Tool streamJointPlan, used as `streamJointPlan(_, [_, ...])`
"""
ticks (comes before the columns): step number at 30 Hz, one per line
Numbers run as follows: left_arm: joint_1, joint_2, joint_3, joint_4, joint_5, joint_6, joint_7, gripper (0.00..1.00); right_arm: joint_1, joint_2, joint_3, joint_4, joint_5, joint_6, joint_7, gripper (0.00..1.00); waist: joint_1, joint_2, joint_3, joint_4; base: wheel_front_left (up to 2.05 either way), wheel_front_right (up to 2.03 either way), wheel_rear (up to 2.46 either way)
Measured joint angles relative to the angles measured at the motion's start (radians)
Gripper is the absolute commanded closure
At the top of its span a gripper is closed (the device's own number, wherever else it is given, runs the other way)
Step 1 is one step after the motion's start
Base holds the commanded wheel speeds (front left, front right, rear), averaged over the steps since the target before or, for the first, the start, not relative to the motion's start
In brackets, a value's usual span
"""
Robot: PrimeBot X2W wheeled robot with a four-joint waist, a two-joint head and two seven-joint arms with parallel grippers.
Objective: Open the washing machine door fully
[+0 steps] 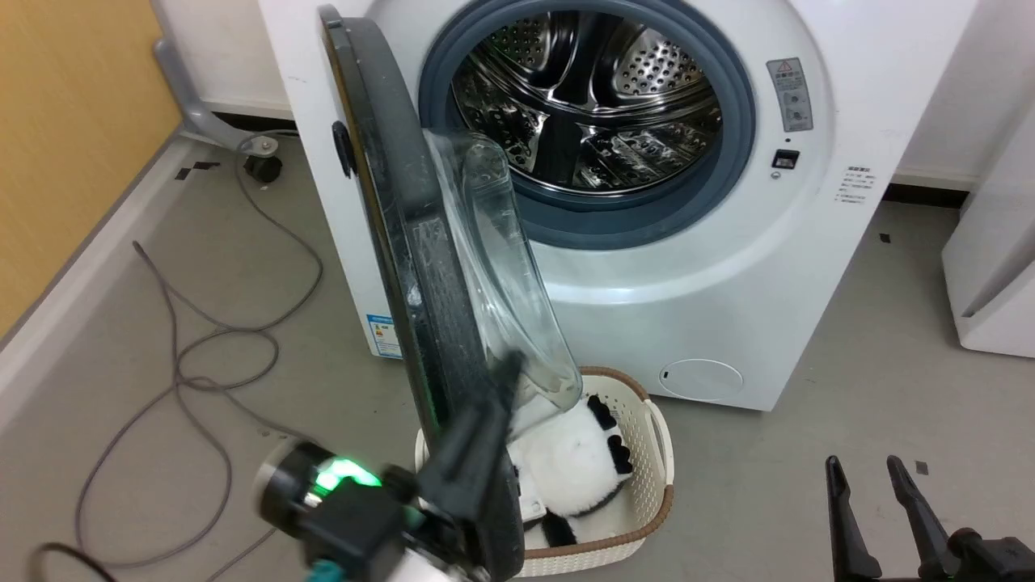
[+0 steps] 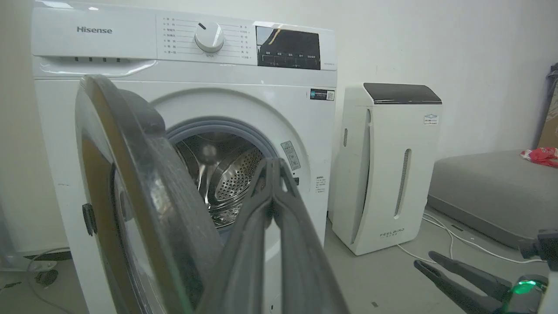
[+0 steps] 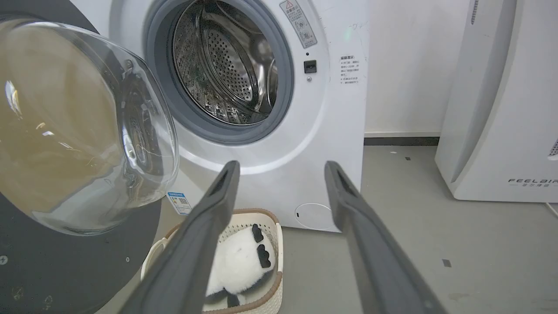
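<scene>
Just below the washing machine door (image 1: 404,242), basket (image 1: 653,477) holds panda (image 1: 566,465)

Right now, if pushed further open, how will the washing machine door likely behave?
The washing machine door probably swings as one rigid piece without flexing: the dark rim looks thick. Its bulging glass bowl likely makes it heavy, slow to start. The glossy glass may let the left gripper slip.

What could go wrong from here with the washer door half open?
The left gripper, fingers shut, is moving beside the washing machine door's inner rim, without gripping it; it may slip onto the glass bowl. The laundry basket holding a plush panda sits right under the door; the low-held gripper could knock it.
</scene>
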Motion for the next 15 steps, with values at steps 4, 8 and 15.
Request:
streamJointPlan(4, [0.039, 0.003, -0.061, 0.037, -0.030, -0.009, 0.050, 1.00, 0.000, 0.000, 0.001, 0.007, 0.000, 0.000, 0.000, 0.00, 0.0000, 0.0000, 0.003, 0.010, 0.00, 0.00, 0.00])
streamJointPlan(8, [0.061, 0.006, -0.109, 0.066, -0.048, -0.011, 0.076, 1.00, 0.000, 0.000, 0.002, 0.013, 0.001, 0.000, -0.001, 0.00, 0.0000, 0.0000, 0.003, 0.018, 0.00, 0.00, 0.00])
streamJointPlan(15, [0.090, 0.020, -0.112, 0.144, -0.055, 0.009, 0.112, 1.00, 0.000, 0.000, 0.008, 0.018, 0.009, 0.000, -0.002, 0.00, 0.0000, 0.0000, 0.005, 0.028, 0.00, 0.00, 0.00])
